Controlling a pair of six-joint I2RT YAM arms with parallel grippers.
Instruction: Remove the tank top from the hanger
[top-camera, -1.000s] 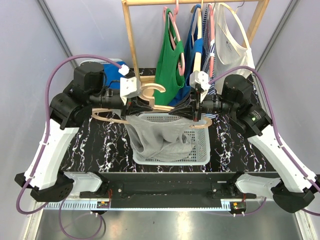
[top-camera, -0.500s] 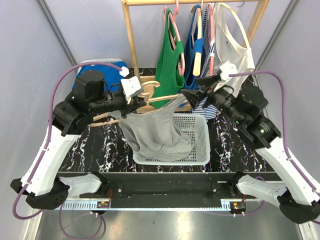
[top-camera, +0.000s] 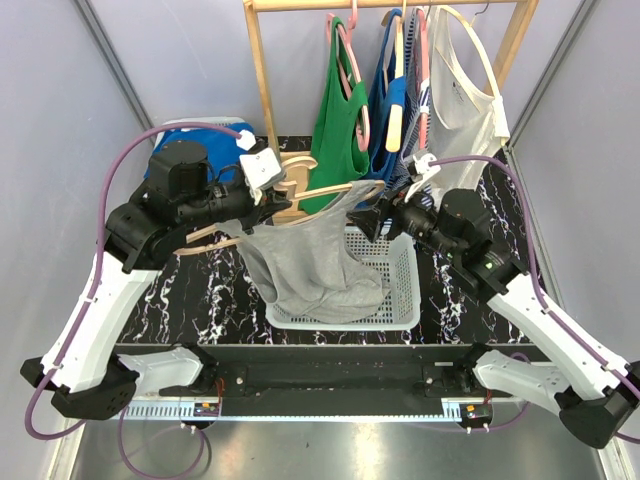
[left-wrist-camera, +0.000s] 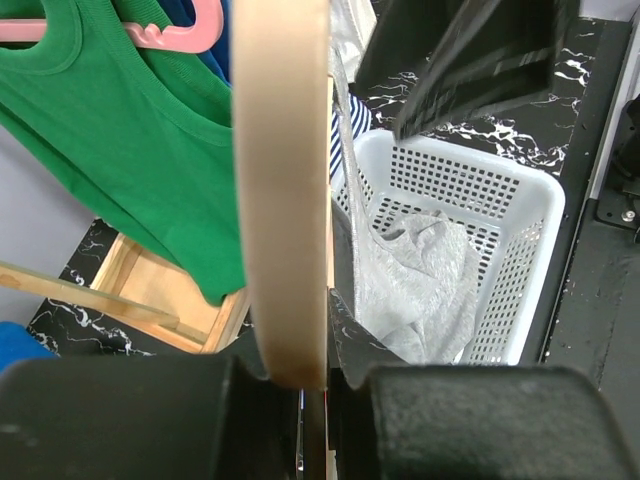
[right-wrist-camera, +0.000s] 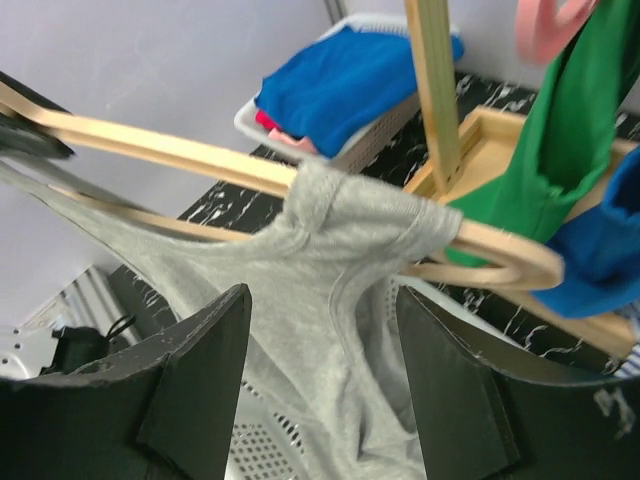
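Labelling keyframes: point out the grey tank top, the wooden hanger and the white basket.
grey tank top (top-camera: 305, 270), top external view, middle of the hanging body.
wooden hanger (right-wrist-camera: 170, 148), right wrist view, bare arm left of the strap.
white basket (top-camera: 402, 285), top external view, right mesh wall.

Cut off at top edge of left wrist view: hanger (left-wrist-camera: 280, 180). Blurred dark at bottom there: left gripper (left-wrist-camera: 315, 400). Cut off at bottom edge of right wrist view: right gripper (right-wrist-camera: 322, 300), lower tank top (right-wrist-camera: 345, 240).

Racked shirts (top-camera: 335, 110) crowd behind the wooden hanger (top-camera: 330, 193), and the white basket (top-camera: 404, 286) sits directly below.
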